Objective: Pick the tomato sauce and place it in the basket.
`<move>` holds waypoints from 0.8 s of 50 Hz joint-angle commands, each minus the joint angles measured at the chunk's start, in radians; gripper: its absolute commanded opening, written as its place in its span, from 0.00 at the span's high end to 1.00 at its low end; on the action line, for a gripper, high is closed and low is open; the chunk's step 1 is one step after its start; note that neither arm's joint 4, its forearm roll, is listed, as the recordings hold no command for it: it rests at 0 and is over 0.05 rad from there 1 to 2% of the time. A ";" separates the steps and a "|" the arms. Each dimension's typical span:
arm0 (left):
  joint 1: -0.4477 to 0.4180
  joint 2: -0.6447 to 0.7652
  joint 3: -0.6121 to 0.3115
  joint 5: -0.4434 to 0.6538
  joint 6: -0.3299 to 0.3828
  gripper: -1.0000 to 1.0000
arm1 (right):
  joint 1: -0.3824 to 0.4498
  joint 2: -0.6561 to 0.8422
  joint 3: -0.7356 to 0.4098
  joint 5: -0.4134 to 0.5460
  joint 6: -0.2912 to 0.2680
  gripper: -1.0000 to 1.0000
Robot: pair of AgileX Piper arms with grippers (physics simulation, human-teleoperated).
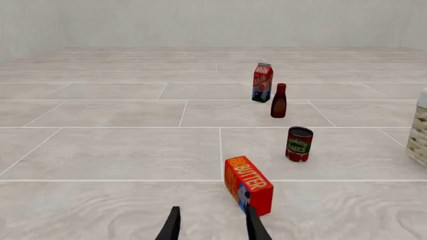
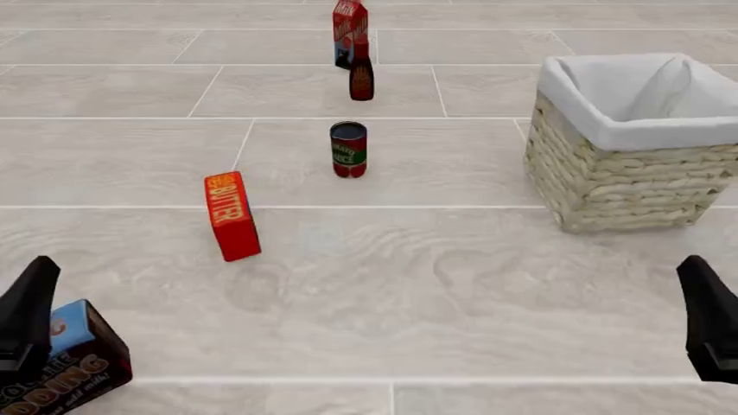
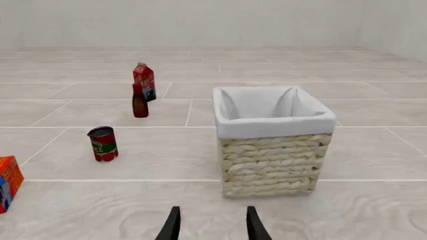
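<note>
Left hand [image 1: 212, 227] tips only visible; basket [image 1: 420, 135] cut off.

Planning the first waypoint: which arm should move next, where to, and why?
Probably the left gripper: open, empty, it should advance toward the tomato sauce, passing right of the butter box. The can stands upright, untouched, left of the basket. The right gripper, also open, faces the basket instead.

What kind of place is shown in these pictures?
Probably a simulated floor for grocery sorting: a pale tiled surface with plain walls behind, groceries like a sauce can and butter box, and a lined wicker basket.
</note>
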State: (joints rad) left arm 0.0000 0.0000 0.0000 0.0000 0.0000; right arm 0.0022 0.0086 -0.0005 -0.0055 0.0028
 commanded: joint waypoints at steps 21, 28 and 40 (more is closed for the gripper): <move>0.000 0.000 0.000 0.000 0.000 0.00 | 0.010 0.067 0.000 -0.045 0.029 0.00; 0.000 0.000 0.000 0.000 0.000 0.00 | 0.031 0.102 -0.005 -0.084 0.025 0.00; 0.000 0.000 0.000 0.000 0.000 0.00 | 0.092 0.201 -0.001 -0.186 0.028 0.00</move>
State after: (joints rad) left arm 0.0000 0.0000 0.0000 0.0000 0.0000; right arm 0.0564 0.1502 -0.0021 -0.1306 0.0266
